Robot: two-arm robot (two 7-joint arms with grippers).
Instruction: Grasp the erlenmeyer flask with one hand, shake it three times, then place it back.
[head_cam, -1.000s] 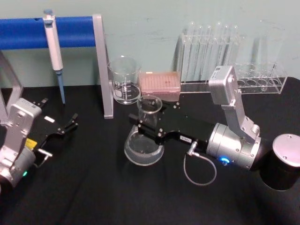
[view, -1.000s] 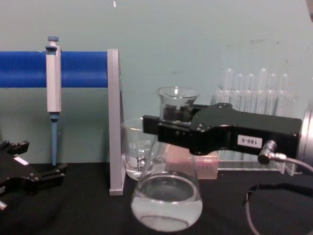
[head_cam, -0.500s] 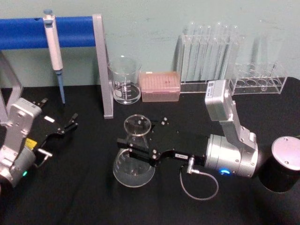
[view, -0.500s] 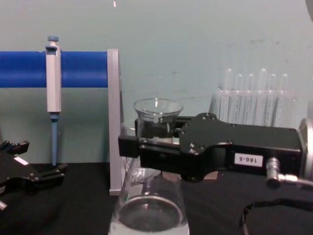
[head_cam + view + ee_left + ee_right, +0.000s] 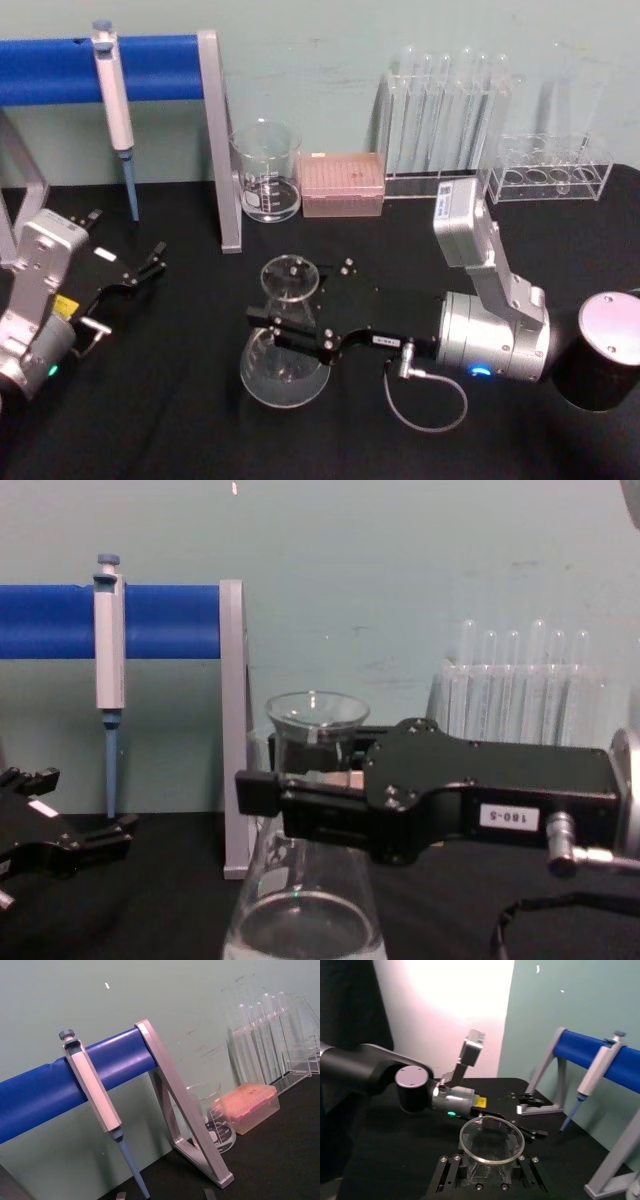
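**Flask clamped at the neck over open tabletop**

The right gripper (image 5: 284, 328) reaches in from the right, level and flat-bodied, its fingers closed on the neck of the erlenmeyer flask (image 5: 282, 368) just under the flared rim. The flask sits near the front middle of the black table (image 5: 180, 420). Whether its base touches the cloth cannot be told. Bare cloth lies in front of it and to its left. To the right are the gripper's grey cable loop (image 5: 428, 392) and, farther out, the arm's own black joint (image 5: 603, 350).

The glass is clear, with a wide cone, a narrow neck and what looks like shallow clear liquid in the base (image 5: 303, 925).

The left gripper (image 5: 140, 270) rests well apart at the left edge, fingers parted, holding nothing.

Behind, well clear of the flask, stand the grey stand upright (image 5: 219, 140), beaker (image 5: 267, 172), pink tip box (image 5: 343, 185), hanging pipette (image 5: 115, 95) and test tube rack (image 5: 445, 115).
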